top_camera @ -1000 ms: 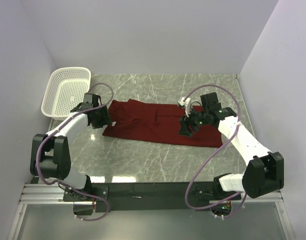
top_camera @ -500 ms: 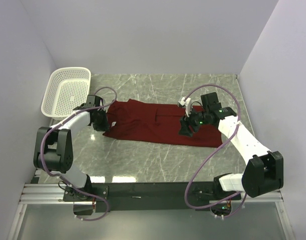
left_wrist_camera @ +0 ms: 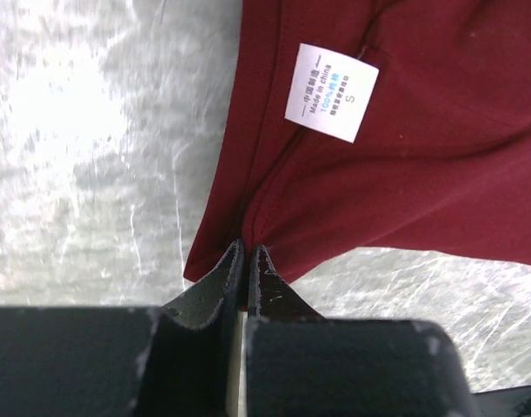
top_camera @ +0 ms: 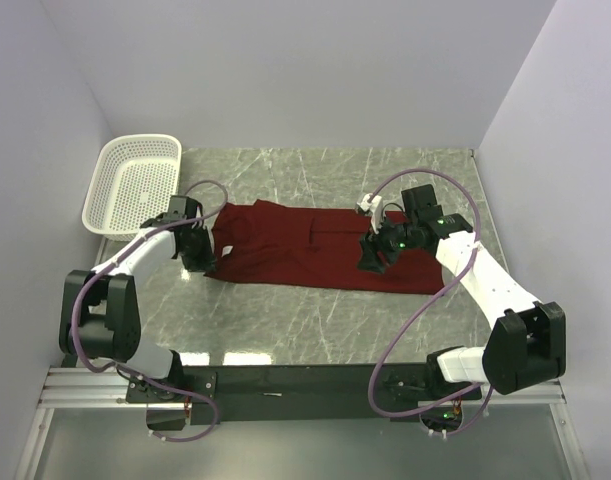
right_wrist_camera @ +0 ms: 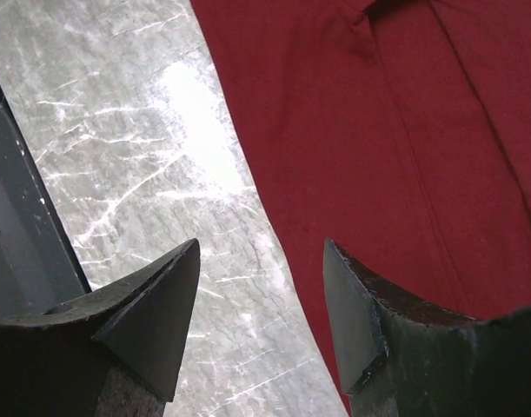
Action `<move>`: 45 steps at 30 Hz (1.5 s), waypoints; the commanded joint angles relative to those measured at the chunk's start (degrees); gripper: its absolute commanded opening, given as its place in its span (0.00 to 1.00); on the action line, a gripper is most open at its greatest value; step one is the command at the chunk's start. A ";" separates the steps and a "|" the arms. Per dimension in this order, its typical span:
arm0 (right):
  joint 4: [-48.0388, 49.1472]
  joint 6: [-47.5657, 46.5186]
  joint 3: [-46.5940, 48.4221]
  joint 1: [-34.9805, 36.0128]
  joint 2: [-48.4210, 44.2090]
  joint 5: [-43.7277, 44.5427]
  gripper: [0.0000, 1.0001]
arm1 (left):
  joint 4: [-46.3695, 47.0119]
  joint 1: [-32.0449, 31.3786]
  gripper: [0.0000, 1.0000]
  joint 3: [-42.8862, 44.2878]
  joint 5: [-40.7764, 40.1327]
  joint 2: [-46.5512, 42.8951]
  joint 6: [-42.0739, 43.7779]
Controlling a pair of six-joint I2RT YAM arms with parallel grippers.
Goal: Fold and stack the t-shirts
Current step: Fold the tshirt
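A dark red t-shirt [top_camera: 305, 245] lies spread across the middle of the marble table, partly folded lengthwise. My left gripper [top_camera: 205, 262] is at its left end, shut on the t-shirt's edge [left_wrist_camera: 248, 234] just below the white neck label [left_wrist_camera: 331, 92]; the cloth puckers where the jaws pinch it. My right gripper [top_camera: 370, 262] hovers over the shirt's near edge at the right, open; its fingers [right_wrist_camera: 352, 321] straddle the t-shirt's hem [right_wrist_camera: 282, 234], one over bare marble, one over cloth, with nothing held.
A white perforated basket [top_camera: 133, 182] stands at the back left corner, close behind the left arm. White walls close in the table on three sides. The black base rail [top_camera: 305, 378] runs along the near edge.
The left gripper has closed on the shirt's left edge and shifted slightly toward the near side, tugging the corner. The right arm has stayed put.
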 commanded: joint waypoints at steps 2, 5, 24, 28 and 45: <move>-0.19 -0.21 0.52 -0.70 -0.80 -0.30 0.65 | -2.71 0.22 0.01 -0.11 -2.82 0.48 -2.79; -0.19 -0.39 0.43 -0.97 -0.80 -0.03 0.65 | -4.38 0.31 0.01 0.59 -5.28 1.54 -4.02; -0.10 -0.12 0.87 -2.20 -0.01 2.16 0.65 | -4.83 1.01 0.55 3.76 -10.67 -5.12 -2.89; -0.10 0.40 1.22 -2.28 -0.10 1.81 0.65 | 2.98 1.01 0.59 6.38 -1.70 -7.52 -3.15; 0.07 0.23 0.43 -4.13 -0.62 0.32 0.65 | 12.92 1.01 0.34 28.28 -0.11 26.66 -15.10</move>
